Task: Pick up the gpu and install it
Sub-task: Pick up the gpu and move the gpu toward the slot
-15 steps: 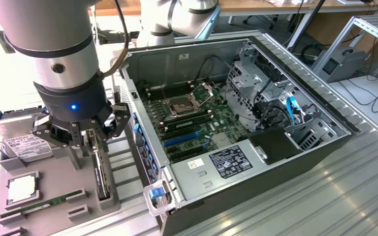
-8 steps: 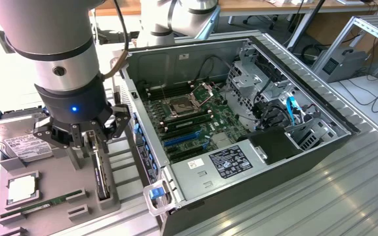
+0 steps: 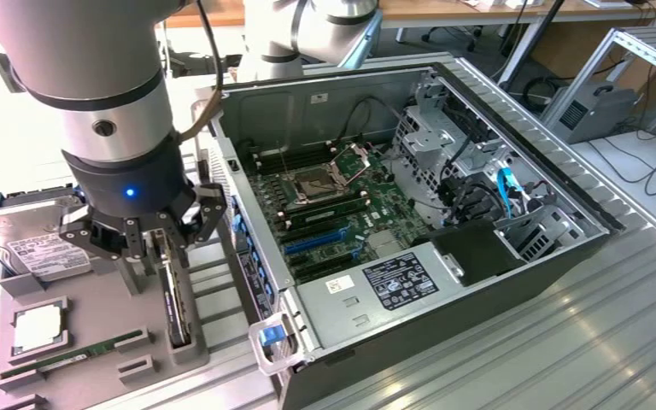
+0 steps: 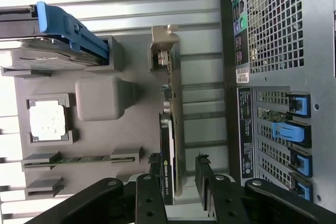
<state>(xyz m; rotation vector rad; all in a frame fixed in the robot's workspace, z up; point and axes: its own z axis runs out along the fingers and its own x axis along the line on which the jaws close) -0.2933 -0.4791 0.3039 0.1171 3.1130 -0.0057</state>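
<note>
The gripper [image 4: 178,165] is straddling the upright gpu [image 4: 172,103] in the gray holder [image 3: 89,312]. The holder is lying at the exterior view's left of the open computer case [image 3: 340,337]. The jaws are standing apart, not clamped.

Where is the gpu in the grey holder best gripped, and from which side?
Pinch the gpu by its two flat faces near the upper long edge, coming straight down. It stands on edge in the grey holder, so that thin top edge is free; the open gripper straddles it.
</note>
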